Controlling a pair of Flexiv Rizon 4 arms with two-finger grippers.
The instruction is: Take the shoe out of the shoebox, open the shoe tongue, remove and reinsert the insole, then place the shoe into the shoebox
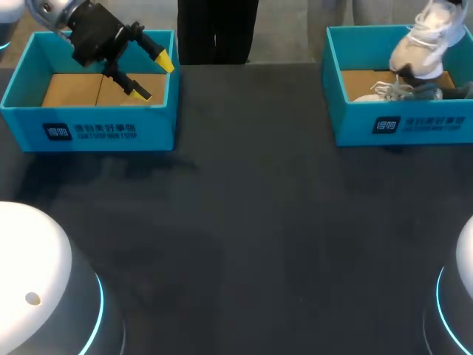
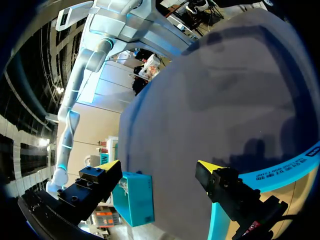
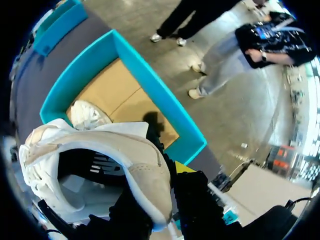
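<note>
Head view shows a dark table [image 1: 244, 222] with two teal boxes at its far edge, well apart. The left box [image 1: 89, 133] has a bare cardboard floor, and the left gripper [image 1: 151, 76] hangs over it with its yellow-tipped fingers spread wide and nothing between them. Over the right box [image 1: 399, 126] a white shoe [image 1: 429, 41] is lifted above the rim, and a second shoe [image 1: 392, 92] lies on the cardboard floor below. Only the right wrist view shows the hold. There the shoe [image 3: 100, 150] fills the space ahead of the right gripper [image 3: 160, 190], opening toward the camera. The heel wall seems pinched between the two black fingers, though the shoe hides most of one of them. Beyond it are the right box [image 3: 150, 85] and the toe of the second shoe [image 3: 87, 115]. The left wrist view adds the left gripper [image 2: 160, 167] gaping over the table [image 2: 210, 90], with the rim of the left box [image 2: 295, 162] beside one finger.
</note>
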